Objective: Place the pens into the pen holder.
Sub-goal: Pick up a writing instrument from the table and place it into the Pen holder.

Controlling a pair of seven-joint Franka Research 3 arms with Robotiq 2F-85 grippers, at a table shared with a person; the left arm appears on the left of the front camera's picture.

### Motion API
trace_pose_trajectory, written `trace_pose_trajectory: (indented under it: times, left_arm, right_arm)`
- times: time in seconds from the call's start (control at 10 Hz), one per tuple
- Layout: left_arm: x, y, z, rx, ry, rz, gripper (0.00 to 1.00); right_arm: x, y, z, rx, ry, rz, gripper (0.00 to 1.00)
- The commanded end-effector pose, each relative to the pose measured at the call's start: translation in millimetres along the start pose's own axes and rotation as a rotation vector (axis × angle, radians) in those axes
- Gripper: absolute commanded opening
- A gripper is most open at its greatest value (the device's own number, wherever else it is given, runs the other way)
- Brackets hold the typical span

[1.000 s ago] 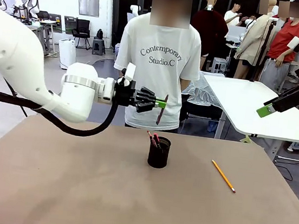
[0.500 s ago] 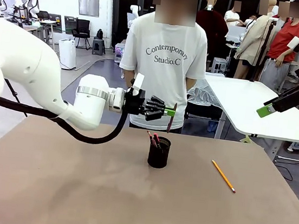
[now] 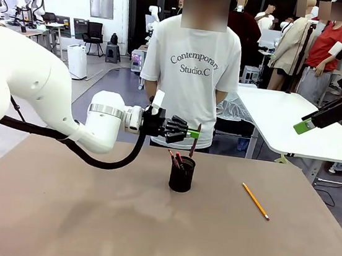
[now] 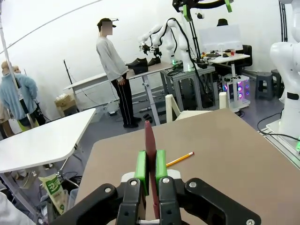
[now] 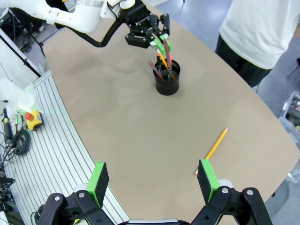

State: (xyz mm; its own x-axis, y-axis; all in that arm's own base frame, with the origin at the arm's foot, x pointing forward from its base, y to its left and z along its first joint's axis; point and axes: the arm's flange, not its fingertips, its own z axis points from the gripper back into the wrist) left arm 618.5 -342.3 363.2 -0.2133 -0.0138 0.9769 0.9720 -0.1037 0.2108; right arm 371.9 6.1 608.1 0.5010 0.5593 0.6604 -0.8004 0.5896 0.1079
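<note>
Left gripper (image 3: 190, 132) clamped on reddish-brown pen (image 3: 194, 141) above pen holder (image 3: 182, 176): centre over opening, lower straight, release. Right gripper (image 5: 153, 180) jaws apart, empty.

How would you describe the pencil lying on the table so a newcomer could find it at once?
Start at the brown table, find the black mesh pen holder near its middle, then look towards the robot's right side. There lies a yellow-orange pencil. Unlike the pens standing in the holder and the reddish-brown pen in the left claw, it lies flat, alone.
</note>
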Motion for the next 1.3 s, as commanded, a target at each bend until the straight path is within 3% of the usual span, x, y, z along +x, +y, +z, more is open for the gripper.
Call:
trace_pose_trajectory:
  times: [0.0, 0.4, 1.0, 1.2]
  left_arm:
    - [-1, -2, 5, 0.003, 0.032, 0.037, 0.2]
    - [-2, -1, 7, 0.014, 0.032, 0.047, 0.98]
    - [5, 2, 10, 0.016, 0.067, 0.045, 1.0]
    - [25, -8, 17, 0.023, 0.108, 0.076, 1.0]
  right_arm:
    - [2, 0, 1, 0.017, -0.018, -0.003, 1.0]
    - [2, 0, 1, 0.017, -0.018, -0.003, 1.0]
    - [2, 0, 1, 0.017, -0.018, -0.003, 1.0]
    - [2, 0, 1, 0.017, -0.018, -0.003, 1.0]
